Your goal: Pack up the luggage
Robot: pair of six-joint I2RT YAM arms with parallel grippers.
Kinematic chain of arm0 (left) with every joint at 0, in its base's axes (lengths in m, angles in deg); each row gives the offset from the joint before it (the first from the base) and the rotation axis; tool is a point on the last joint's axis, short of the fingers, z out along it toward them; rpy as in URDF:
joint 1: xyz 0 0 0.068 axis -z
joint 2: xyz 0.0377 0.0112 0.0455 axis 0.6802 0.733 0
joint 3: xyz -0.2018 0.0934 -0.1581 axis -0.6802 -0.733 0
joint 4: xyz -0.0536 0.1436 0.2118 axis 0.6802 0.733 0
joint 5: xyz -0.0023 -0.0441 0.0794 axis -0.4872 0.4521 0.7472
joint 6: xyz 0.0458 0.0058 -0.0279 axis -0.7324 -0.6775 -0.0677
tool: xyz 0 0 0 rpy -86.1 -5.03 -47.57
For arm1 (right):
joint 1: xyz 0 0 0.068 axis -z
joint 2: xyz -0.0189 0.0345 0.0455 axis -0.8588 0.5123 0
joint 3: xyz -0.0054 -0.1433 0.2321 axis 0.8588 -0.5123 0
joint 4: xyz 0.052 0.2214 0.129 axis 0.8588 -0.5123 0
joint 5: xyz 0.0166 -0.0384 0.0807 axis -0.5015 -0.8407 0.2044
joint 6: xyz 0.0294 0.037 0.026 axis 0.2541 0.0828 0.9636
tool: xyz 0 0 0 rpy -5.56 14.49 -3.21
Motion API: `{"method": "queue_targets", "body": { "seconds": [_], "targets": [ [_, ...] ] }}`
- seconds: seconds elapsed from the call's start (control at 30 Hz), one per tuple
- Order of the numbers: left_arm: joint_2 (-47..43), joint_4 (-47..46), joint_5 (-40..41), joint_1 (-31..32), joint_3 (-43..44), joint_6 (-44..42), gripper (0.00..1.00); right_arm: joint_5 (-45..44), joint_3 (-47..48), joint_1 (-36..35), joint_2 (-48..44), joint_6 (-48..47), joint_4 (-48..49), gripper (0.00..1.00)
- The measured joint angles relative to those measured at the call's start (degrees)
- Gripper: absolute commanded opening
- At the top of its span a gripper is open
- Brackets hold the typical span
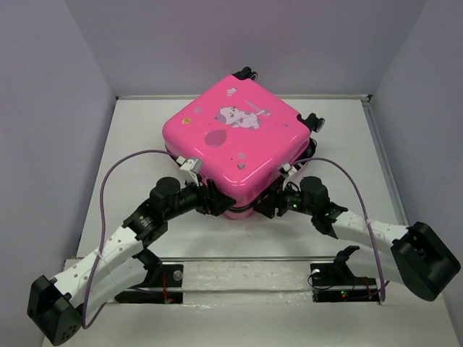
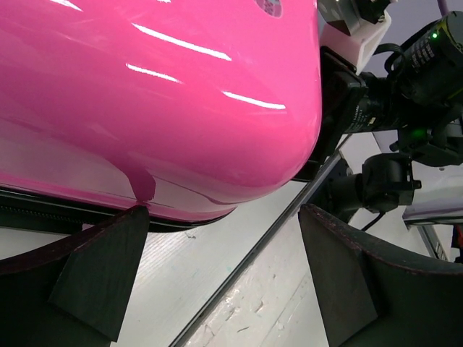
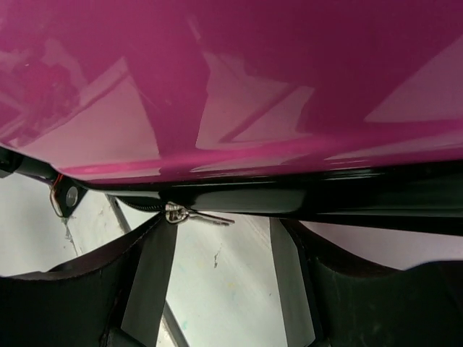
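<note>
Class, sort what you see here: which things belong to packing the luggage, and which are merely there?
Belongs to the job: bright pink hard-shell suitcase; its silver metal zipper pull; left gripper; right gripper.
Merely there: white table; thin purple cable.

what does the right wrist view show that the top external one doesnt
Only the right wrist: a small metal zipper pull at the black zipper trim under the shell, just above the open right claw. Only the top external: the lid's white cartoon animal print, the black caster wheels, the left arm and the purple cables. Both: the pink suitcase, lid shut, with the right claw at its near edge.
</note>
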Motion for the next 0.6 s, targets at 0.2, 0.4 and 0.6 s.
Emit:
{"method": "queue_targets", "body": {
  "seconds": [0.2,0.4,0.6],
  "targets": [
    [3.17,-0.92,1.18,1.51,0.92,0.02,0.98,0.31,-0.07,0.0,3.96,-0.22,3.89,0.59],
    [4.63,-1.18,2.23,2.05,1.36,0.02,0.98,-0.52,-0.48,0.0,3.26,-1.09,5.25,0.4],
    [4.63,-1.29,3.43,2.75,1.36,0.07,0.98,-2.91,-1.38,-0.09,1.7,-2.03,6.19,0.5]
  ]
}}
